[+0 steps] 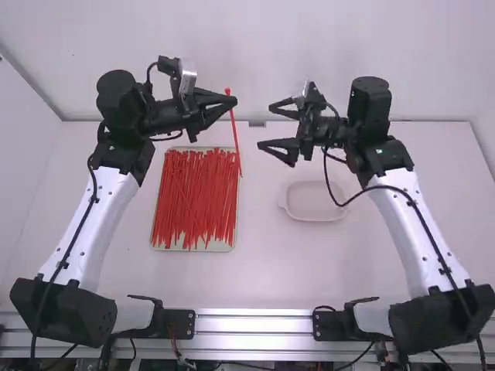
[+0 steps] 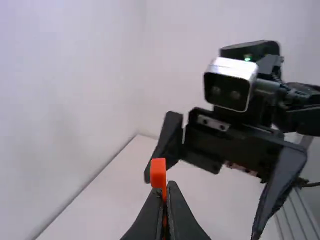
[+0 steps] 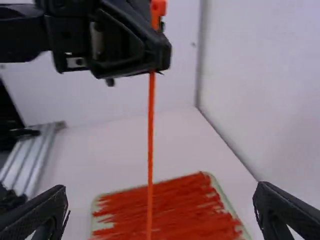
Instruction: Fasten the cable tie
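Left pincer (image 1: 230, 101) first: it's clamped tight on one thin red plastic cable tie (image 1: 234, 131), pinching it just below the square head, up in the upper middle of the high view. On my left wrist camera both fingers (image 2: 176, 217) are pressed together, with the tie's head poking out just above them. The strap hangs pretty much straight down from the grip. In the high view its lower end overlaps the upper right corner of the pile of loose red cable ties (image 1: 197, 197), which lies on a pale rectangular tray (image 1: 193, 248) left of centre.

My right pincer (image 1: 267, 125) is just to the right of the hanging tie and not touching it. Its jaws are spread wide with nothing in them, and it faces the left one. Lower down, right of centre, a shallow white plastic dish (image 1: 313, 202) sits on the white table (image 1: 294, 270). The tray and dish are side by side with a gap between them.
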Tool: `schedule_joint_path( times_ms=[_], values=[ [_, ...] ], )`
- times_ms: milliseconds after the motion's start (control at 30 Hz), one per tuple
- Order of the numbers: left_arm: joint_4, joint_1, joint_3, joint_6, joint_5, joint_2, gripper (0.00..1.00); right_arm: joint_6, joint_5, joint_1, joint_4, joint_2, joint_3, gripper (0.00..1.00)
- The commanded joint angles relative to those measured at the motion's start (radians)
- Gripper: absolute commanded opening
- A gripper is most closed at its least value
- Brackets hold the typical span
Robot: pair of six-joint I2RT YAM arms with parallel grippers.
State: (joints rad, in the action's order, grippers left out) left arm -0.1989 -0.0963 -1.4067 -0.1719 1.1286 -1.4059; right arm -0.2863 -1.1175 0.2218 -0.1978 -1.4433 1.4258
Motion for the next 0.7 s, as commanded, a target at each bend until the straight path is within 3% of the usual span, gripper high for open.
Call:
schedule_joint_path(
  times_ms=[0, 67, 167, 467, 667],
  values=[
    [-0.01, -0.001, 0.008, -0.008, 0.042, 0.005, 0.02, 0.029, -0.158, 0.002, 0.037, -0.032, 0.026, 0.98],
    [-0.051, 0.001, 0.008, -0.076, 0.057, 0.005, 0.02, 0.067, -0.205, 0.002, 0.098, -0.063, 0.026, 1.0],
    [-0.111, -0.006, 0.008, -0.114, 0.109, 0.005, 0.02, 0.101, -0.249, 0.017, 0.153, -0.093, 0.026, 0.94],
    [-0.157, -0.019, 0.008, -0.158, 0.11, 0.005, 0.02, 0.095, -0.241, 0.108, 0.192, -0.135, 0.026, 0.63],
    [-0.191, -0.015, 0.008, -0.249, 0.109, 0.005, 0.02, 0.096, -0.211, 0.12, 0.192, -0.134, 0.026, 0.45]
  ],
)
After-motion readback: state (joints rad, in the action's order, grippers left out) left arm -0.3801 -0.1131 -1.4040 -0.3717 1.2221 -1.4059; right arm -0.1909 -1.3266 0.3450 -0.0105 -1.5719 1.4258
